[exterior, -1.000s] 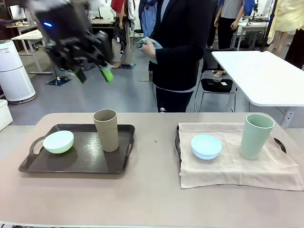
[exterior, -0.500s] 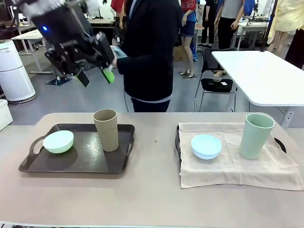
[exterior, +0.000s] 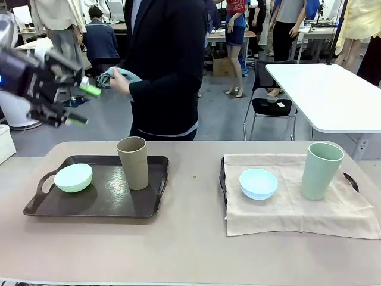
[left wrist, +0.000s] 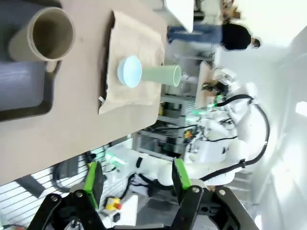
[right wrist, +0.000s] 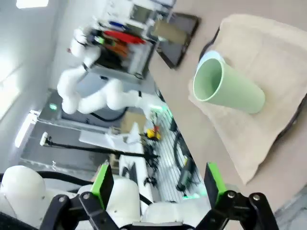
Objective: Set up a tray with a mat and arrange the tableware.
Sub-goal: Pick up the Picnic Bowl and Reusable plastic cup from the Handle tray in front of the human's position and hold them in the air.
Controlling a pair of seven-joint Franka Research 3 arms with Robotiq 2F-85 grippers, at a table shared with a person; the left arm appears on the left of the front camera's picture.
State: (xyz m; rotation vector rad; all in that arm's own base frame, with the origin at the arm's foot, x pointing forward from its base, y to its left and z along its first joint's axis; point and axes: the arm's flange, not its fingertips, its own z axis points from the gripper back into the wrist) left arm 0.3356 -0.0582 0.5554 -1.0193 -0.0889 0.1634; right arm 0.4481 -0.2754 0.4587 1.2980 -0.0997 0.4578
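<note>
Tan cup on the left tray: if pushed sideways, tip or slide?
Likely tips: the tan cup is tall, narrowing to a smaller base. Probably light: it looks empty and thin-walled. Pushed low, it might slide on the smooth dark tray.

Front cam sat fixed at robot's edge of the table [exterior: 190, 250] and faced across it to the person [exterior: 166, 65] on the far side, mid-range. L wrist cam was rolled sideways, well off the table, tan cup [left wrist: 43, 34] nearest. R wrist cam, also rolled, sat nearer the sage cup [right wrist: 230, 90] on its mat [right wrist: 268, 43]. All 3 views shared that cup & mat; all 3 also shared the tan cup.
</note>
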